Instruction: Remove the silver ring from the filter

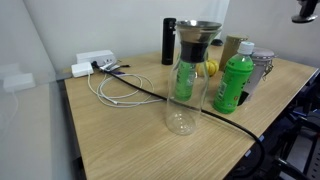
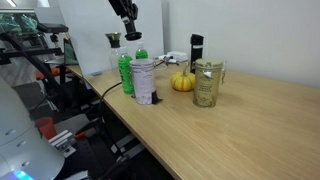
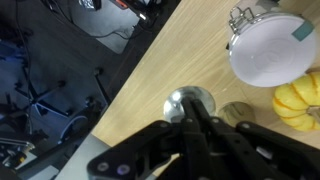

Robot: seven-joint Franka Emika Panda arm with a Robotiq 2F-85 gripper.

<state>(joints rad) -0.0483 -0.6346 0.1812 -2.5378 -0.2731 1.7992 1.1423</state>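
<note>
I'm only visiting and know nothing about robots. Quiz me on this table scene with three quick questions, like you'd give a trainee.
1. Multiple choice: where is the silver ring?
A) on top of the filter, which sits in the glass carafe
B) lying flat on the table
C) between the gripper's fingers
2. True or false: the gripper is shut on something, up above the table.
3. Fill the gap: the plastic bottle next to the carafe is ____ in colour.

Key: 1 C; 2 true; 3 green.
</note>
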